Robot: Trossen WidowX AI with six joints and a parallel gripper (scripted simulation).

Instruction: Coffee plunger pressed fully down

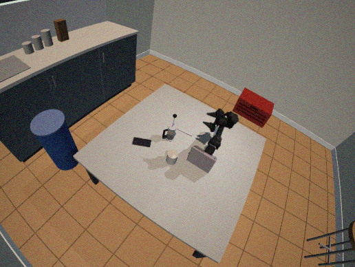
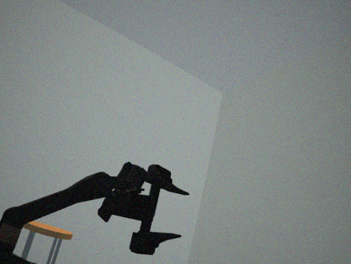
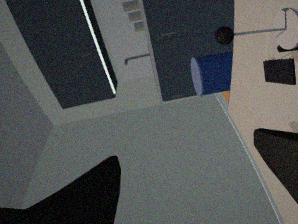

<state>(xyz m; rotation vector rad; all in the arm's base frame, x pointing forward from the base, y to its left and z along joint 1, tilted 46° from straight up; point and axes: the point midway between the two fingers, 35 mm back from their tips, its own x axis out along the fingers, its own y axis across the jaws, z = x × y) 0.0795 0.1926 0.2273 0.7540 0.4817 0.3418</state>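
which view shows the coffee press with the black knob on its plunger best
The top view: the small grey coffee press stands whole on the white table, its thin plunger rod raised with the black knob on top. The wrist view catches only the knob, rod and part of the body, sideways at the frame edge. The exterior view shows none of it.
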